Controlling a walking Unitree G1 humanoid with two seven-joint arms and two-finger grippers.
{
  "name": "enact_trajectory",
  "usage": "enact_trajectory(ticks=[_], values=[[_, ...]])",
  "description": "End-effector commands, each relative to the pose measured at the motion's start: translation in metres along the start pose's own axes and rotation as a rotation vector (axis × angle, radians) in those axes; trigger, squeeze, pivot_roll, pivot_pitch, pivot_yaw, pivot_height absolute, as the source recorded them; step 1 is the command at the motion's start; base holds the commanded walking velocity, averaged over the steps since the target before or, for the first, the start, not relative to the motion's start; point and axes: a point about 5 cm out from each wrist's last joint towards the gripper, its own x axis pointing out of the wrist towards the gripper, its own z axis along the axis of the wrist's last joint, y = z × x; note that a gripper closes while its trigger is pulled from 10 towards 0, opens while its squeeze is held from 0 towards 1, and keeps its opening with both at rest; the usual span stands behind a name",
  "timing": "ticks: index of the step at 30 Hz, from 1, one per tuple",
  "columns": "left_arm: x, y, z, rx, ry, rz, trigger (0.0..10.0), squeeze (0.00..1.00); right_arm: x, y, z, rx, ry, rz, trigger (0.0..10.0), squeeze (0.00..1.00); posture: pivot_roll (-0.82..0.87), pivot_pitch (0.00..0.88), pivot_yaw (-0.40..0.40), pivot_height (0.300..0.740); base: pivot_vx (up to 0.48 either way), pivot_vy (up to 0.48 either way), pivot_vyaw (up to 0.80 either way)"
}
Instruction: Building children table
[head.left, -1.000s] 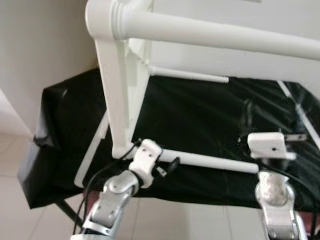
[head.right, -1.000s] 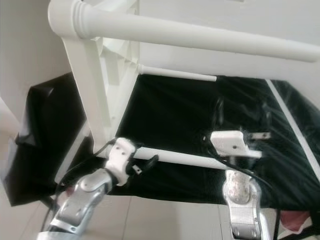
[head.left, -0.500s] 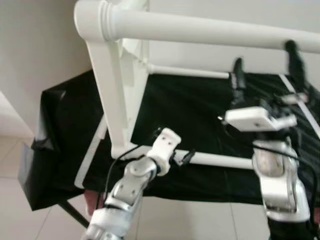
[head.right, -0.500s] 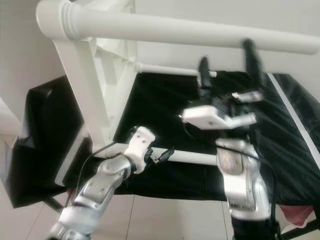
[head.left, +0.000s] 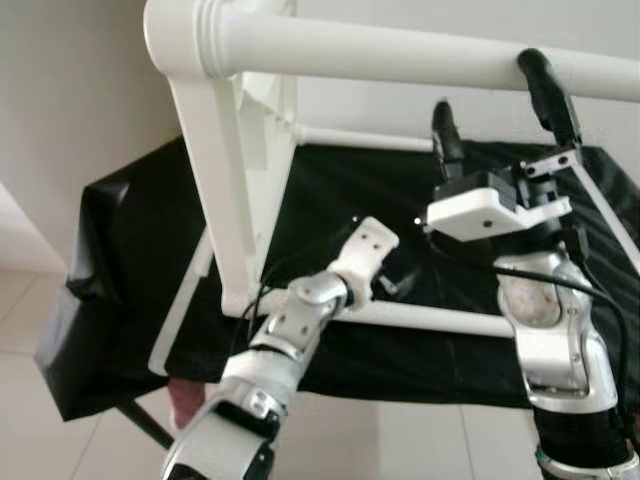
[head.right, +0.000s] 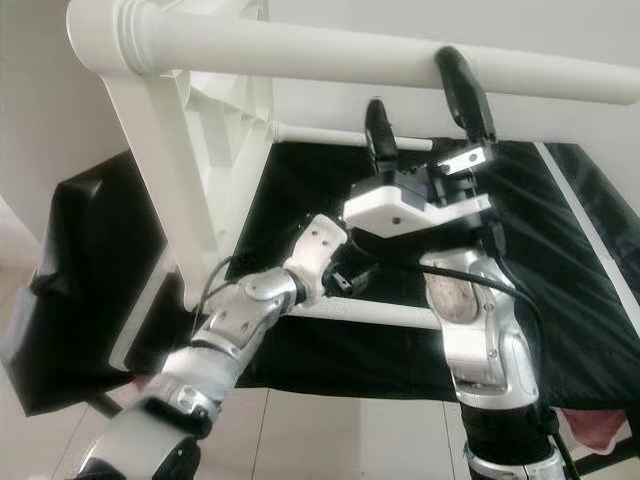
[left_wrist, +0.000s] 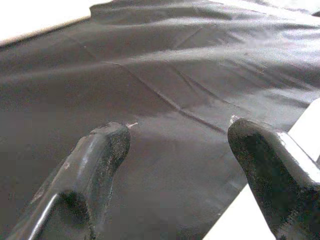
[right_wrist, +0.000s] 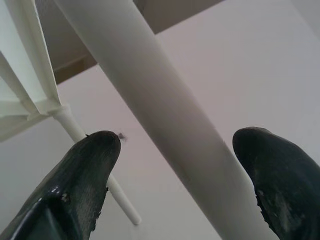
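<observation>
white table frame (head.left: 235, 200) lies tipped on the black-covered bench (head.left: 130, 250), thick leg (head.left: 400, 55) running across the top. right gripper (head.right: 425, 105) raised at that leg, fingers spread wide, one either side, not clamped. left gripper (left_wrist: 175, 145) open over the black cover, near the lower thin rod (head.left: 440, 320).

The right gripper (head.left: 497, 95) has risen from low beside the lower white rod (head.left: 430, 318) to the thick top leg (head.left: 400, 55) — fingers spread, one fingertip (head.left: 541, 84) against it. The left gripper (left_wrist: 175, 150) has lifted off that rod and reaches forward over the black cloth (head.left: 370, 215)
</observation>
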Motion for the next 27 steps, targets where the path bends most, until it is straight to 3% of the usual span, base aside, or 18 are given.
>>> enact_trajectory(ticks=[1, 9, 16, 25, 27], values=[[0.001, 0.017, -0.002, -0.006, 0.016, 0.32, 10.0, 0.0, 0.004, 0.0, 0.002, -0.02, -0.02, 0.012, 10.0, 0.0, 0.01, 0.0, 0.003, 0.74, 0.0, 0.0, 0.0], [0.005, 0.022, -0.005, -0.025, 0.041, 0.38, 10.0, 0.0, 0.011, -0.003, 0.005, -0.014, -0.036, -0.01, 10.0, 0.0, -0.01, 0.0, 0.005, 0.74, 0.0, 0.0, 0.0], [0.004, 0.031, -0.011, -0.014, 0.071, 0.457, 10.0, 0.0, 0.027, -0.006, 0.012, 0.023, -0.012, -0.029, 10.0, 0.0, -0.01, 0.0, 0.006, 0.74, 0.0, 0.0, 0.0], [-0.001, 0.047, -0.015, -0.013, 0.122, 0.589, 10.0, 0.0, 0.041, -0.006, 0.012, 0.014, 0.007, -0.015, 10.0, 0.0, -0.04, 0.0, -0.008, 0.74, 0.0, 0.0, 0.0], [-0.005, 0.057, -0.017, -0.048, 0.147, 0.651, 10.0, 0.0, 0.045, -0.002, 0.008, -0.008, 0.037, 0.028, 10.0, 0.0, -0.04, 0.0, -0.008, 0.74, 0.0, 0.0, 0.0]])
